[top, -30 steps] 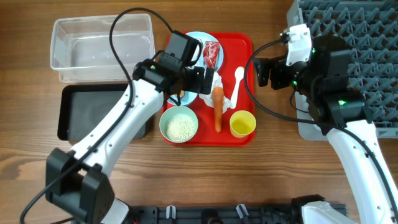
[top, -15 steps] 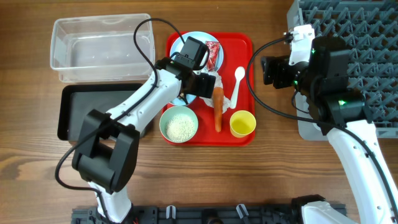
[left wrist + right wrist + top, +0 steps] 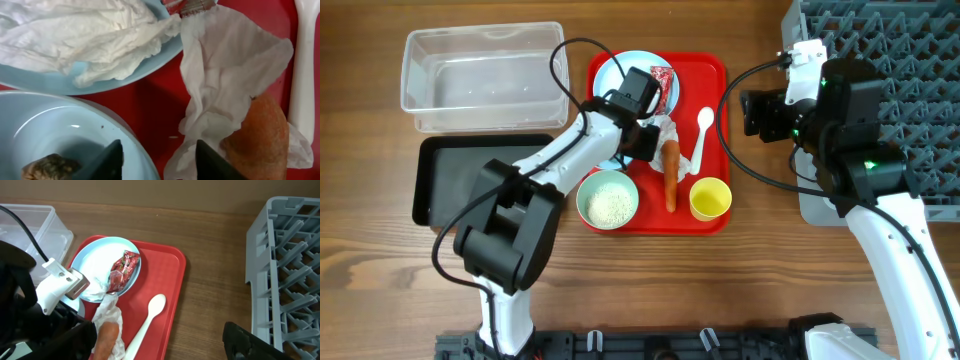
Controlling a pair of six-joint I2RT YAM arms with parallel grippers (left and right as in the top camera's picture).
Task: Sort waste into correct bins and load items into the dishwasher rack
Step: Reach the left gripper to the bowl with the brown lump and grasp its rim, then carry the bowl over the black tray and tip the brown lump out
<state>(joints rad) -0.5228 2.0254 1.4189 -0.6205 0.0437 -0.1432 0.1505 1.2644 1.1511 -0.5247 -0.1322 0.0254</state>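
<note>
- Over the last second the left claw (image 3: 160, 161) has been brought down onto the red tray (image 3: 715, 75). Its jaws have been drawn in from wide to about half.
- The tips are seen apart, with bare tray and the edge of the crumpled tissue (image 3: 225, 75) between them. Nothing is clamped yet.
- The tissue lies against the carrot (image 3: 262, 135), between the plate (image 3: 125, 75) and the spoon (image 3: 305, 65). A grab at the blue bowl's rim is judged to be under way, so no waste has yet been binned.
- The clear tub (image 3: 410, 70) and black tray (image 3: 430, 180) are seen without waste.
- The right claw (image 3: 748, 113) has hardly been moved and hangs between the tray and the rack (image 3: 880, 40). Its opening is wide.
- Print is seen on the red wrapper (image 3: 123, 269), but none can be read.
</note>
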